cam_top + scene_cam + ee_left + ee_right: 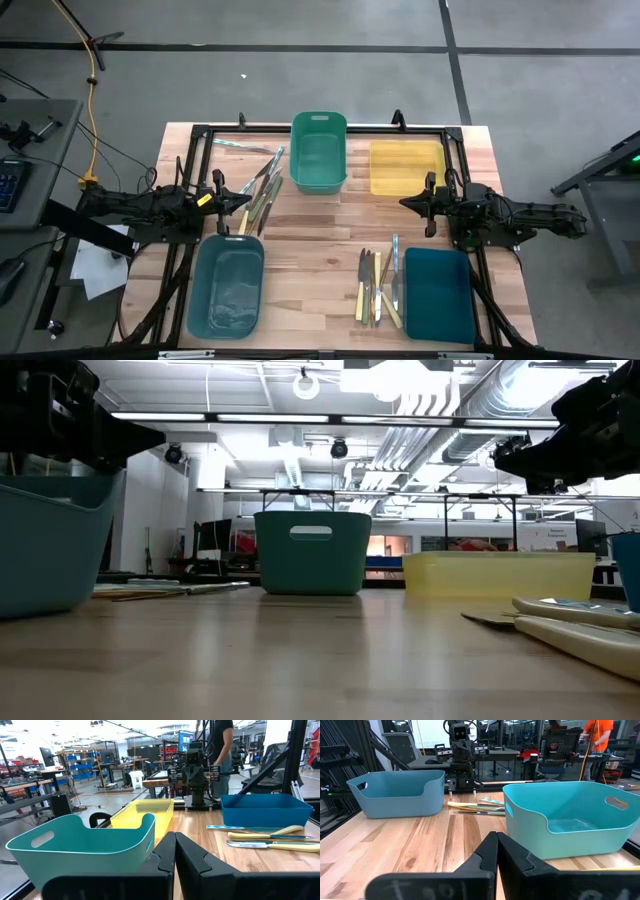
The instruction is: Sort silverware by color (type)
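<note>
- The table (320,240) is pale butcher-block wood with visible plank seams, framed by a dark metal rail.
- The silverware lies in two loose clusters of thin, flat utensils: one group (262,190) fans out beside the green bin, the other (378,288) lies in near-parallel strips just left of the dark teal bin.
- Handles look pale yellow, green and dark; the blades are shiny metal.
- Four smooth rectangular plastic bins with rounded corners stand on the wood: green bin (319,152), translucent yellow bin (405,167), light blue bin (227,286), dark teal bin (438,293).
- The left gripper (243,200) hovers near the first cluster, its matte black fingers (165,865) pressed together, holding nothing.
- The right gripper (404,203) waits below the yellow bin, fingers (490,855) likewise closed and empty.
</note>
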You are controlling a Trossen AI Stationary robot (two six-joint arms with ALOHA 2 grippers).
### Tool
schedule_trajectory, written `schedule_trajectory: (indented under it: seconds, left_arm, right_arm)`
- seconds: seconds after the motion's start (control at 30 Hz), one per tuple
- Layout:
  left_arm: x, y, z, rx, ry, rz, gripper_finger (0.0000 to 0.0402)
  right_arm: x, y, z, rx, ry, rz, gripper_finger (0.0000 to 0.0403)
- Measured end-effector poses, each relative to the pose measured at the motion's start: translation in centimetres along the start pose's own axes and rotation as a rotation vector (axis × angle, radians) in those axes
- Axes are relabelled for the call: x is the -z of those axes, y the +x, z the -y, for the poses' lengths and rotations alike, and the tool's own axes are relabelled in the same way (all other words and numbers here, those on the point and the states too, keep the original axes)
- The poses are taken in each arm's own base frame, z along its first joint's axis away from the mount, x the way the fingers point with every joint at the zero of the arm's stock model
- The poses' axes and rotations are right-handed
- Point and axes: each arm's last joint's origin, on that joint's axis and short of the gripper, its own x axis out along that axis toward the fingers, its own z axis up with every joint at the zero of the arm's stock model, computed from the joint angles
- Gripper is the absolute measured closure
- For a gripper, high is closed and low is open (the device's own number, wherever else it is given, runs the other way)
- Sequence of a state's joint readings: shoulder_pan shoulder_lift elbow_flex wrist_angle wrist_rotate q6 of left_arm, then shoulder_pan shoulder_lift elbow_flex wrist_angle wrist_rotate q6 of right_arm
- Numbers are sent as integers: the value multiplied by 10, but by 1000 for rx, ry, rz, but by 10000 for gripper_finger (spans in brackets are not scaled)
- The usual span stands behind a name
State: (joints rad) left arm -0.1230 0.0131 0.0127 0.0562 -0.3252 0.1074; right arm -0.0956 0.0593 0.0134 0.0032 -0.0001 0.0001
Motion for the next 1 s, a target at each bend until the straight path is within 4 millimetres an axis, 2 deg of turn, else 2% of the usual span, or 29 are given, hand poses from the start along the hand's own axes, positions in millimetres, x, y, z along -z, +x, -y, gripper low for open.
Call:
schedule_trajectory:
  seconds: [0.33, 0.5, 0.7, 0.77, 0.87, 1.0]
  left_arm:
    - [0, 0, 0, 0, 0, 0, 401]
    - [0, 0, 0, 0, 0, 0, 401]
    - [0, 0, 0, 0, 0, 0, 401]
    - [0, 0, 0, 0, 0, 0, 401]
    - [0, 0, 0, 0, 0, 0, 401]
    - [0, 0, 0, 0, 0, -1, 401]
  right_arm:
    - [0, 0, 0, 0, -2, 0, 403]
    - [-1, 0, 1, 19, -68, 6, 403]
    - [-1, 0, 1, 18, -40, 16, 403]
    - [-7, 0, 0, 5, 45, 79, 403]
    - [-25, -3, 1, -9, 223, 271, 403]
    - [-47, -12, 0, -87, 310, 514, 403]
